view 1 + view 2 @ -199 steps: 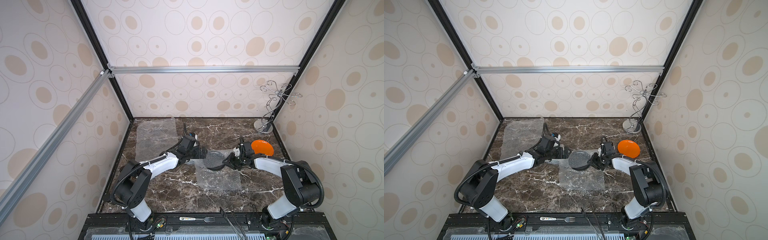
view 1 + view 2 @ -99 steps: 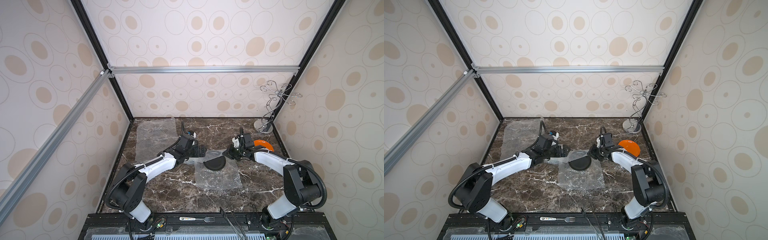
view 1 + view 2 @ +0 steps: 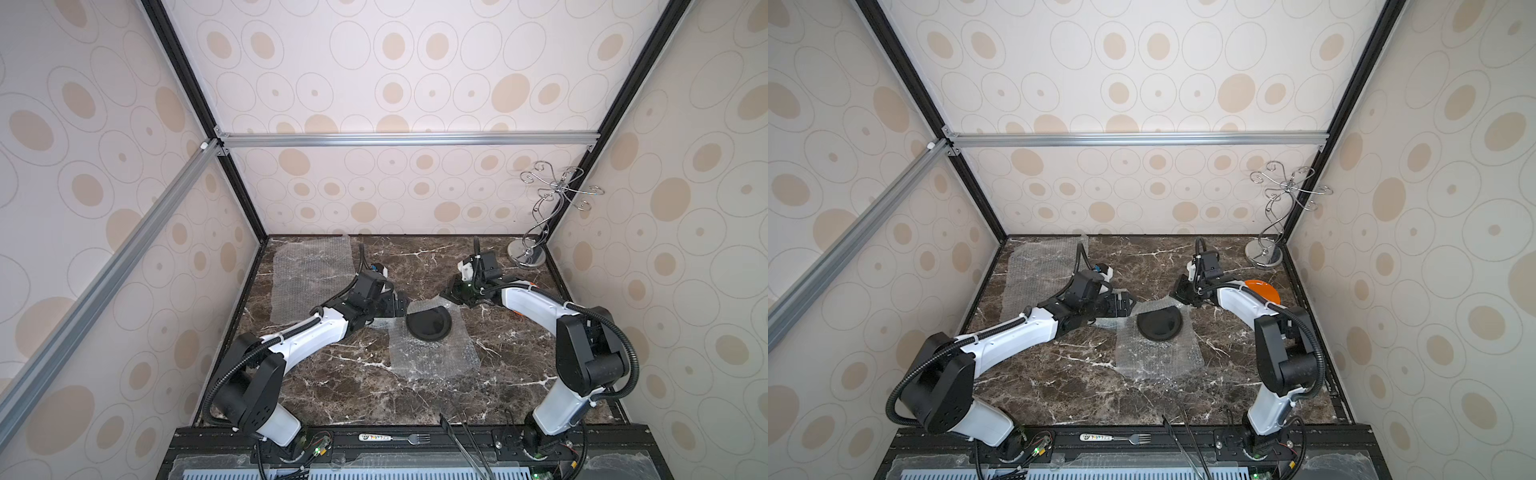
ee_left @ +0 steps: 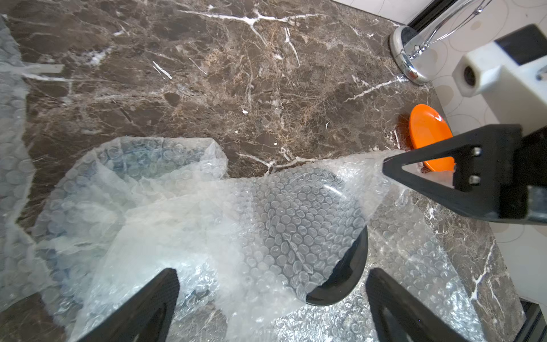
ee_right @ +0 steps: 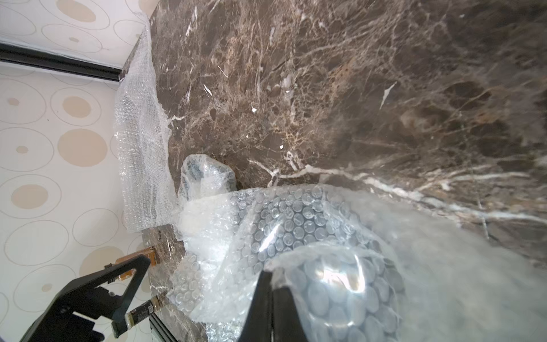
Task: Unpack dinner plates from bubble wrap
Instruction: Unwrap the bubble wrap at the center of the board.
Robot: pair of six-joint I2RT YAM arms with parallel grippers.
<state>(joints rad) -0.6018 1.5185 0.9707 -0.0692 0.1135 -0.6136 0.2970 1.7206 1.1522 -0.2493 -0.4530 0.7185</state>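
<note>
Pinches one corner of the bubble wrap (image 3: 432,359) in the right end effector (image 3: 445,296), jaws shut flat on the film, and holds that corner raised on the side of the dark plate (image 3: 428,325) that faces the wire stand (image 3: 527,255). Looks like a peel: pulling the flap up and back toward the stand to bare the plate on the rest of the sheet. Holds the left end effector (image 3: 400,306) spread wide and gripping nothing, low on the side of the plate away from the stand, probably ready to pin the sheet or take the plate once uncovered.

Finds the dark plate well apart from the stand, toward the robot's base, on the spread sheet on the marble surface (image 3: 353,395). Finds the orange plate (image 3: 1264,291) already unwrapped, near the stand. Finds a second sheet (image 3: 311,274) lying flat, well apart from the stand along the same back wall.

Gives in both top views only a dark disc with a pale lip across its stand-side edge. Reveals in the left wrist view the flap stretched taut from the right fingertip (image 4: 390,168) across much of the plate (image 4: 346,272). Confirms in the right wrist view the shut jaws with film bunched around them, yet loses the plate's outline under glare. Shows only an edge of the orange plate past the right arm in a top view, far more of it in the left wrist view.
</note>
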